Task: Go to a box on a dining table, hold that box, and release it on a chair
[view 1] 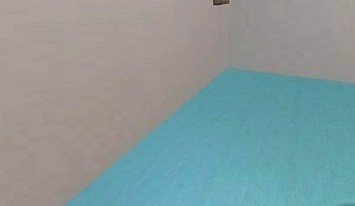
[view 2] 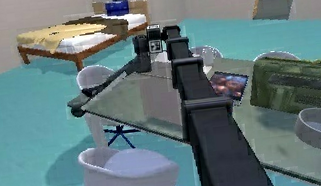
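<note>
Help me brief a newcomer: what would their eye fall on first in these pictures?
The dark arm dominates the arm side view, rising from the bottom edge across a glass table that bears an olive-green box at the right. Beyond it, at upper left, stands a bed with a yellow cover. In the forward view, a bright teal floor meets bare pale walls.
</note>
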Motion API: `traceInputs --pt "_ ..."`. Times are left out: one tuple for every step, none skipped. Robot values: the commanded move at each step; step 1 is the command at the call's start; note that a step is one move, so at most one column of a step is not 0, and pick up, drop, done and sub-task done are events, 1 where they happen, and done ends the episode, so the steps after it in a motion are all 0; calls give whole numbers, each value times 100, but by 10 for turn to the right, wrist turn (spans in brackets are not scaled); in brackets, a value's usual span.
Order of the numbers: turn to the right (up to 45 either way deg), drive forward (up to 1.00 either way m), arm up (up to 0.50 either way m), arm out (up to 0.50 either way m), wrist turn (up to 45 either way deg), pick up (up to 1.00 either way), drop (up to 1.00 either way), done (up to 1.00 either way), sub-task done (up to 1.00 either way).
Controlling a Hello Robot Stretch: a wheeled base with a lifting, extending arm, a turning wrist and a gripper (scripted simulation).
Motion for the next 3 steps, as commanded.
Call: traceInputs --pt "0 0 0 0 450 0 0 0 0" --pt "0 0 0 0 450 0 0 0 0" --pt "0 0 0 0 270 0 0 0 0"
